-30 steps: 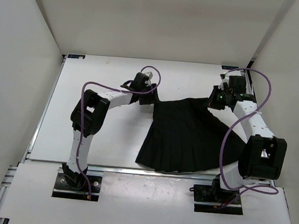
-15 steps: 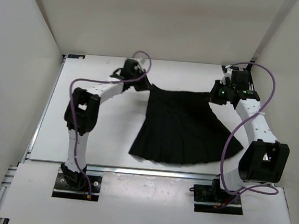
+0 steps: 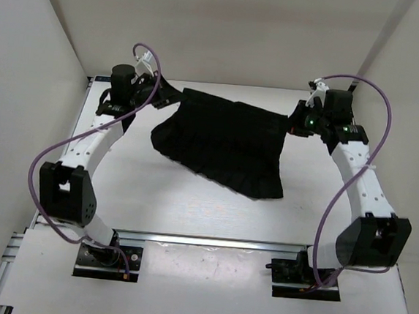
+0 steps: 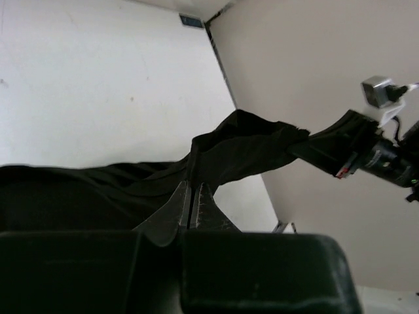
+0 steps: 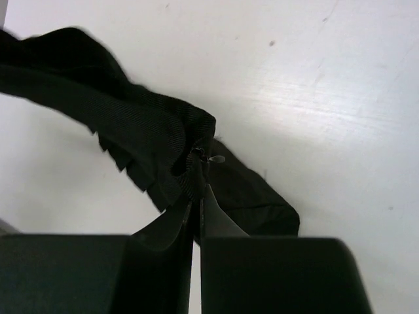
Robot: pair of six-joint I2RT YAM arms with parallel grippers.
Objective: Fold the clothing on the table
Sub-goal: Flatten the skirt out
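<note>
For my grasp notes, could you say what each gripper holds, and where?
The clothing: left gripper and right gripper each pinch one end of its waist edge.

From above, we cannot separate the fingertips of the left gripper (image 3: pixel 166 94) from the black clothing (image 3: pixel 222 140). The clothing runs off the left wrist view's left edge, and in the right wrist view its far end blurs.
</note>
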